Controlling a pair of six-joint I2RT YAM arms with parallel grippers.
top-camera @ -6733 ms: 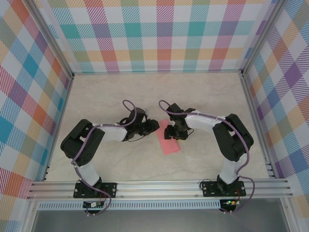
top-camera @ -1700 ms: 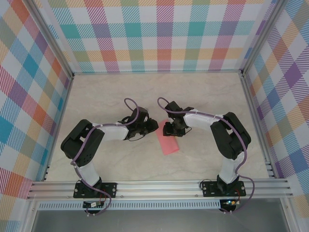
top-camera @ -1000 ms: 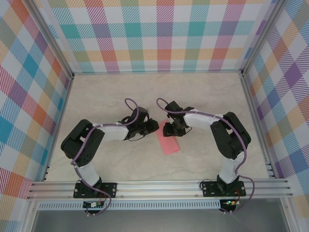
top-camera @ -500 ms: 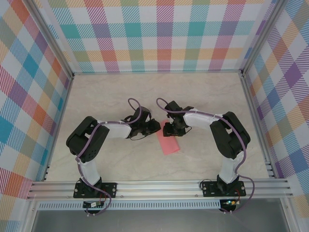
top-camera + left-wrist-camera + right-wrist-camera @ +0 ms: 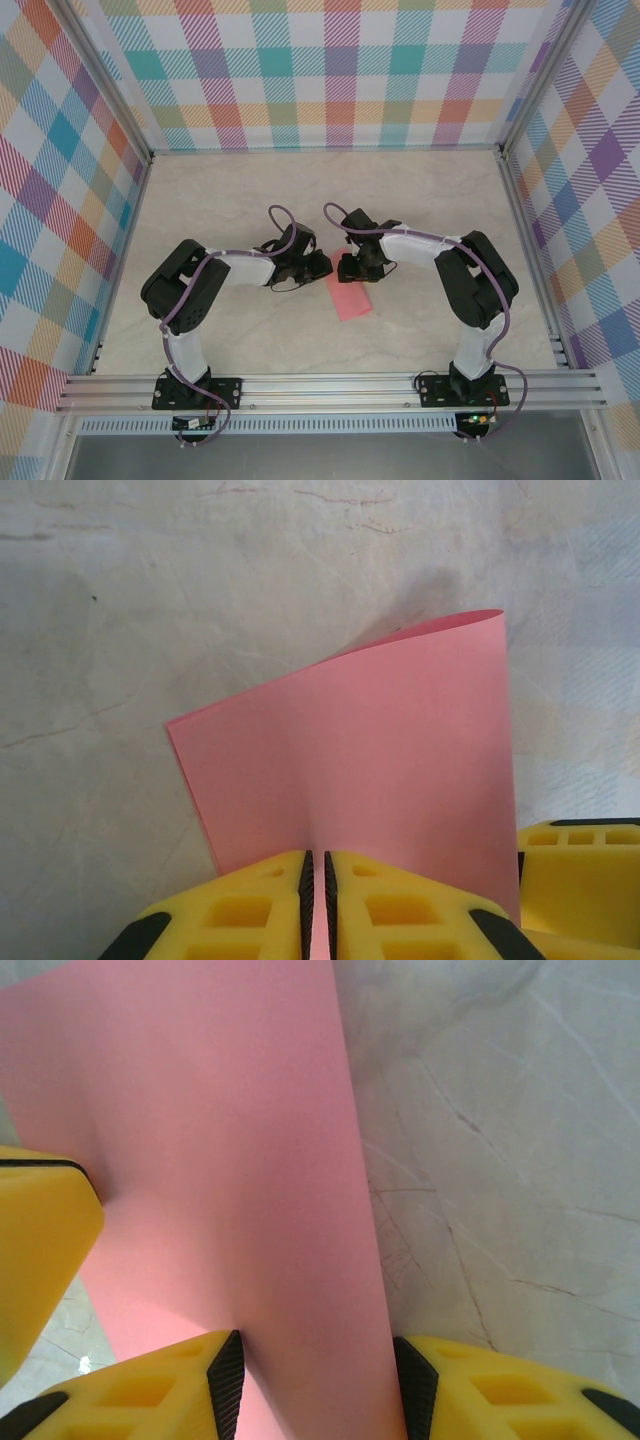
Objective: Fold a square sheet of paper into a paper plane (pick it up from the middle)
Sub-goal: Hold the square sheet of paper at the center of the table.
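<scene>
**A:** What takes up most of the view from above?

**B:** The checked walls [image 5: 330, 70], pastel plaid on three sides; below them the pale marbled table [image 5: 220, 190]; an aluminium rail [image 5: 330, 385] runs along its near edge.

**A:** And the arms?

**B:** The left arm [image 5: 185, 295] and the right arm [image 5: 470, 280] both bend inward from their bases on the rail; their wrists come close together near the middle of the table.

**A:** Where is the paper?

**B:** The square sheet of paper [image 5: 350, 298] lies between the two wrists, near the table's middle; from above it reads as a narrow salmon-pink strip slanting from the grippers toward the near edge; in the left wrist view its far edge lifts off the marble in a curve, with a soft shadow behind it.

**A:** The left gripper?

**B:** The left gripper [image 5: 313, 860] has its yellow jaws pressed almost together; a thin sliver of pink runs between them, but it does not pinch the sheet; its tips rest on it at its left side.

**A:** And the right one?

**B:** The right gripper [image 5: 315, 1345] has its jaws about half spread; the sheet runs across the gap from jaw to jaw, its right edge meeting the right-hand jaw; whether the tips press it down I cannot tell; in the right wrist view one yellow jaw of the left gripper sits at the sheet's left side.
</scene>
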